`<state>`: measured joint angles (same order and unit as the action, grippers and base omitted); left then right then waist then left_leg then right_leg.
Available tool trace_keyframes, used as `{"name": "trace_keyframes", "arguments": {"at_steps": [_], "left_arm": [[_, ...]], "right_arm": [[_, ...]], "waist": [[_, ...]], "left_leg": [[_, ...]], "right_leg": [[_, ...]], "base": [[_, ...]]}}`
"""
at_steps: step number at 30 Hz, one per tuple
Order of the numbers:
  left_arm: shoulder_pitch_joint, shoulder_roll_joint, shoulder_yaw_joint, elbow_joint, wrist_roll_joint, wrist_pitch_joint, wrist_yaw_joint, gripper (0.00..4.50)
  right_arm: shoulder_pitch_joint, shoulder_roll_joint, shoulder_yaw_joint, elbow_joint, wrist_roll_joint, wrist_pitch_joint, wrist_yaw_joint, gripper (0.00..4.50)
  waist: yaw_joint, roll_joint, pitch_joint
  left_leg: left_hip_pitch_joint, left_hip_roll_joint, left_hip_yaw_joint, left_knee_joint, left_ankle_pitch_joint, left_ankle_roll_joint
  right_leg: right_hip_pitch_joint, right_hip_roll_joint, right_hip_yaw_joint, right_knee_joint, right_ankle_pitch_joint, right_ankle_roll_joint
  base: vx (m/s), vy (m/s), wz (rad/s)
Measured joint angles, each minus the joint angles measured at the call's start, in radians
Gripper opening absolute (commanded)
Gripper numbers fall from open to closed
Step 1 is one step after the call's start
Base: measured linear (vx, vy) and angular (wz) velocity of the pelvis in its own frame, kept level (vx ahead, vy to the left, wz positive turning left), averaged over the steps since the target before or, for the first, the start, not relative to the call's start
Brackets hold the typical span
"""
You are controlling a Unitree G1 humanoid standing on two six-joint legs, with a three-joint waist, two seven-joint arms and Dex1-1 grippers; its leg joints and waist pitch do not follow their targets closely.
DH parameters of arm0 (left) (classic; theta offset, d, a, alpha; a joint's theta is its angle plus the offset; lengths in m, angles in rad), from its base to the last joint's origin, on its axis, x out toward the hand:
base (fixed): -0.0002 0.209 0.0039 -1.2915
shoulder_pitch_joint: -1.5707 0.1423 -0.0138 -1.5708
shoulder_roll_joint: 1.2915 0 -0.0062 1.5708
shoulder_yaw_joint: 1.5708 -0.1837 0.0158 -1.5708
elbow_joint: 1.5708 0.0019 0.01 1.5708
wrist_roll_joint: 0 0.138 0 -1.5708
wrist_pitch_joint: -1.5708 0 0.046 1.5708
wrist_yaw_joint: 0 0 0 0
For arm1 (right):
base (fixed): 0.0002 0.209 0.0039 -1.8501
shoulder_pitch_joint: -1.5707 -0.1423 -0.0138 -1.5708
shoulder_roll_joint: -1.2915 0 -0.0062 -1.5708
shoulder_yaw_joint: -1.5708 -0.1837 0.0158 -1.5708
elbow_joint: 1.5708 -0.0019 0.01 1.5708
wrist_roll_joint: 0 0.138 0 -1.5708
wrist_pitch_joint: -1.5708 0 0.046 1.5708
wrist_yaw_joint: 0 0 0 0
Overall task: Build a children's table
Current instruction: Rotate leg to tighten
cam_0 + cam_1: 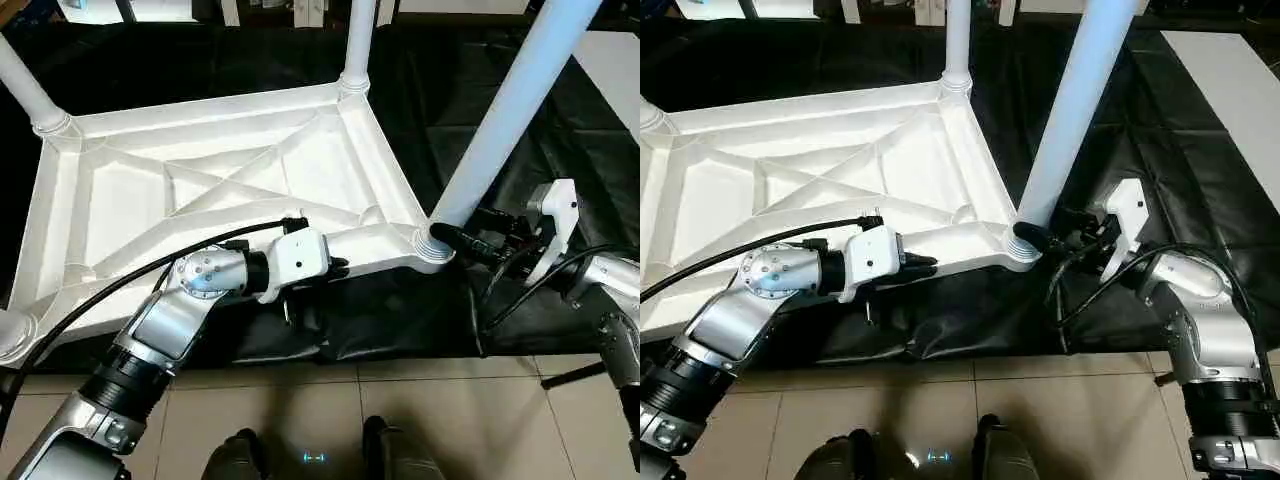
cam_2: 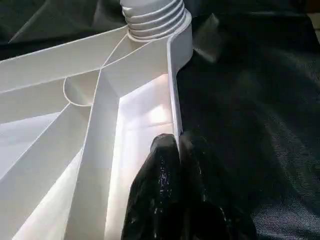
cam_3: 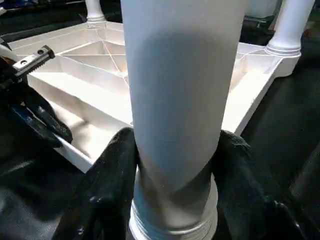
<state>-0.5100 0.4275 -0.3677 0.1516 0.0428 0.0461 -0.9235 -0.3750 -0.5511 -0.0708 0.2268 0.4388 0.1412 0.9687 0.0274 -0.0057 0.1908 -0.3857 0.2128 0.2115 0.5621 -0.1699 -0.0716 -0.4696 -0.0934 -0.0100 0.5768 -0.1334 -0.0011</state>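
The white tabletop (image 1: 215, 185) lies upside down on the black-draped table, its X-ribs facing up. Tube legs stand in the far-left socket (image 1: 25, 85) and the far-right socket (image 1: 358, 40). A third leg (image 1: 510, 110) leans up from the near-right corner socket (image 1: 432, 248). My right gripper (image 1: 452, 238) is shut on this leg just above its ribbed base, with one black finger (image 3: 115, 165) on each side of the tube. My left gripper (image 1: 335, 268) is shut on the tabletop's near rim (image 2: 172, 90), left of that corner.
Black cloth (image 1: 400, 320) hangs over the work table's front edge, with tiled floor (image 1: 480, 420) and my feet (image 1: 300, 450) below. A white panel (image 1: 615, 60) lies at the far right. A black cable (image 1: 120, 280) runs along my left forearm.
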Motion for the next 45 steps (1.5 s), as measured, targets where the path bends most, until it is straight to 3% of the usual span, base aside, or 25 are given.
{"name": "trace_keyframes", "arguments": {"at_steps": [4,8,11,15,17,19,21,26,34,36,37,45], "left_arm": [[-0.011,-0.027,0.016,0.001,0.016,0.065,0.038,0.00],[-0.058,-0.182,0.022,0.055,0.079,0.207,0.223,0.00],[-0.074,-0.259,0.012,0.082,0.095,0.261,0.300,0.00],[-0.085,-0.285,0.008,0.100,0.106,0.279,0.323,0.00],[-0.084,-0.277,0.008,0.099,0.106,0.275,0.323,0.00],[-0.077,-0.258,0.007,0.091,0.104,0.255,0.312,0.00],[-0.063,-0.228,0.006,0.071,0.099,0.233,0.277,0.00],[-0.015,-0.110,0.001,0.014,0.058,0.108,0.157,0.00],[0.023,-0.041,0.009,-0.020,-0.008,0.013,0.022,0.00],[0.028,-0.028,0.011,-0.019,-0.020,0.005,0.010,0.00],[0.028,-0.023,0.011,-0.018,-0.022,0.000,0.009,0.00],[0.029,-0.018,0.017,-0.006,-0.026,-0.010,-0.004,0.00]], "right_arm": [[-0.016,0.091,0.000,0.023,-0.046,-0.022,-0.150,1.88],[-0.088,0.282,-0.031,0.083,-0.119,-0.022,-0.539,1.88],[-0.133,0.362,-0.051,0.134,-0.147,-0.038,-0.718,1.87],[-0.177,0.441,-0.060,0.196,-0.177,-0.067,-0.816,1.87],[-0.180,0.437,-0.055,0.200,-0.178,-0.067,-0.792,1.87],[-0.178,0.416,-0.053,0.199,-0.176,-0.067,-0.762,2.43],[-0.172,0.385,-0.047,0.199,-0.169,-0.054,-0.712,2.66],[-0.138,0.246,0.004,0.185,-0.152,-0.062,-0.449,3.12],[-0.064,0.067,0.026,0.104,-0.081,-0.055,-0.096,3.12],[-0.053,0.047,0.026,0.098,-0.066,-0.059,-0.043,3.12],[-0.049,0.040,0.025,0.098,-0.055,-0.059,-0.028,2.88],[-0.044,0.038,0.019,0.098,-0.028,-0.045,0.026,2.36]], "waist": [[-0.012,-0.002,-0.001],[-0.026,-0.004,-0.004],[-0.029,-0.009,-0.007],[-0.032,-0.014,-0.011],[-0.033,-0.014,-0.011],[-0.037,-0.015,-0.011],[-0.036,-0.013,-0.010],[-0.024,-0.005,-0.007],[0.007,0.009,-0.007],[0.007,0.009,-0.007],[0.007,0.009,-0.007],[0.004,0.011,-0.006]], "left_leg": [[0.002,0.000,0.000,0.003,-0.001,-0.003],[0.002,-0.003,-0.003,0.006,0.000,-0.005],[0.002,-0.005,-0.008,0.006,0.000,-0.006],[0.001,-0.005,-0.015,0.002,0.000,-0.006],[0.000,-0.005,-0.016,0.001,0.000,-0.006],[0.000,-0.005,-0.015,0.000,0.000,-0.006],[0.000,-0.005,-0.015,-0.001,0.000,-0.006],[-0.001,-0.005,-0.011,-0.006,0.000,-0.006],[-0.001,-0.004,-0.008,-0.009,0.000,0.001],[-0.001,-0.004,-0.007,-0.007,0.000,0.001],[-0.001,-0.004,-0.007,-0.006,0.000,0.001],[-0.001,-0.004,-0.006,-0.002,0.000,0.001]], "right_leg": [[0.001,0.000,0.001,0.001,0.002,-0.003],[0.003,-0.001,0.003,-0.001,0.001,-0.001],[0.003,-0.001,0.004,-0.004,0.000,0.001],[0.005,0.000,-0.003,-0.016,-0.001,0.002],[0.005,0.000,-0.004,-0.019,-0.001,0.002],[0.004,0.001,-0.003,-0.019,0.000,0.002],[0.003,0.001,-0.003,-0.018,0.001,0.002],[0.000,0.002,-0.004,-0.016,0.018,-0.002],[0.000,0.001,-0.003,-0.015,0.008,-0.004],[0.000,0.000,-0.003,-0.015,0.008,-0.004],[0.000,0.000,-0.002,-0.015,0.008,-0.004],[0.000,0.000,-0.001,-0.011,0.009,-0.005]], "base": [[0.000,0.000,0.00],[0.000,0.000,0.00],[0.000,0.000,0.00],[0.000,0.000,0.00],[0.000,0.000,0.00],[0.000,0.000,0.00],[0.000,0.000,0.00],[0.000,0.000,0.00],[0.030,-0.004,0.00],[0.000,0.000,0.00],[0.000,0.000,0.00],[0.000,0.000,0.00]]}}
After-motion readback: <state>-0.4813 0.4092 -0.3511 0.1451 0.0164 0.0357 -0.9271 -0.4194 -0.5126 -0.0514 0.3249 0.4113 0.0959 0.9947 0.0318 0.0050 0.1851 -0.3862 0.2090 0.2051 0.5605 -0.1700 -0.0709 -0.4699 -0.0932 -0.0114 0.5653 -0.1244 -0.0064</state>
